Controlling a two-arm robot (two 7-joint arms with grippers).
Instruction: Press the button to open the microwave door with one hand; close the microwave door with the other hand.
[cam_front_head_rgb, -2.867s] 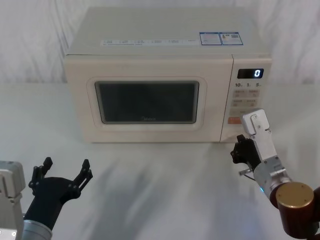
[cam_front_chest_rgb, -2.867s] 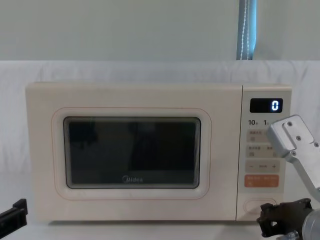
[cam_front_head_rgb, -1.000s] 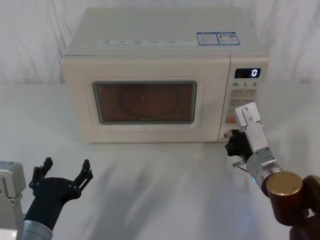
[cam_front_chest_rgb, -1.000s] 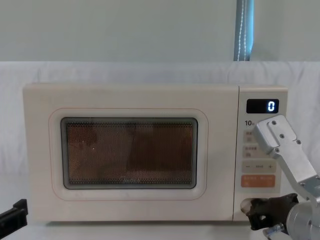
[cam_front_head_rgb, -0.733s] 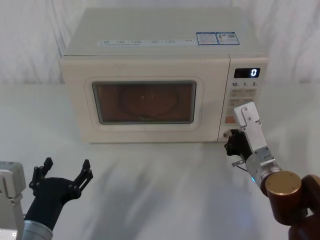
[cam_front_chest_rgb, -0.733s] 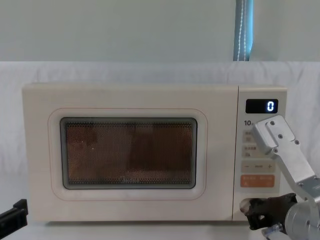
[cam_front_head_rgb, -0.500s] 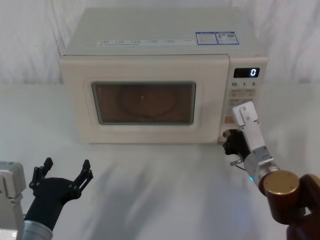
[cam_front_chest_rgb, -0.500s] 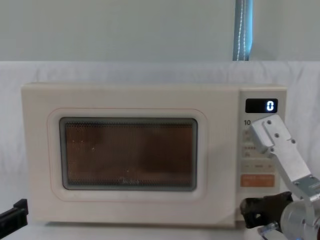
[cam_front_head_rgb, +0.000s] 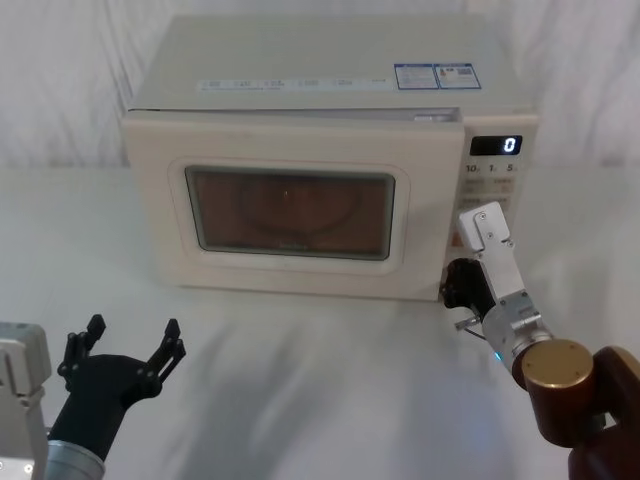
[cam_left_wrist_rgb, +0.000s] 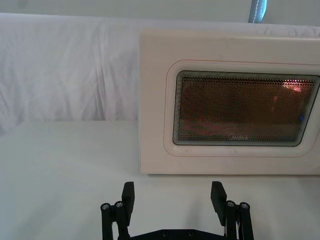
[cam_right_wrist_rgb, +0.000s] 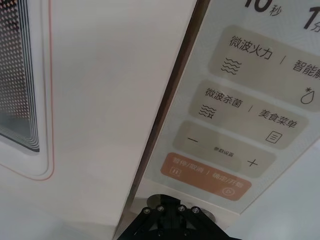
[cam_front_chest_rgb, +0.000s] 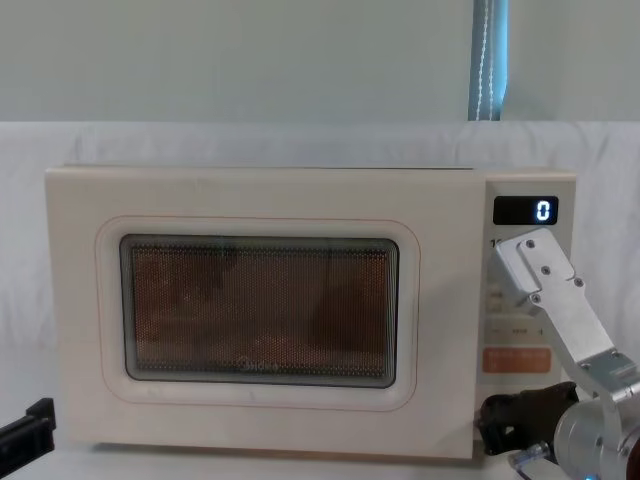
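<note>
Microwave door (cam_front_head_rgb: 290, 205) ajar, cavity lit; my right gripper (cam_front_head_rgb: 456, 285) at its corner, jaw state unclear; left gripper (cam_front_head_rgb: 125, 352) spread open, empty.

Door: the microwave door (cam_right_wrist_rgb: 100, 100) stands ajar, dark gap along its edge.
Panel: control panel (cam_right_wrist_rgb: 240, 120) with orange button (cam_right_wrist_rgb: 205, 176).
Gripper: right gripper (cam_right_wrist_rgb: 172, 220) sits below the orange button.

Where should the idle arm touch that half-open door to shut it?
Likely the microwave door's flat front near its free right edge, which stands ajar beside the control panel; push straight from the front. The open left gripper waits low in front.
</note>
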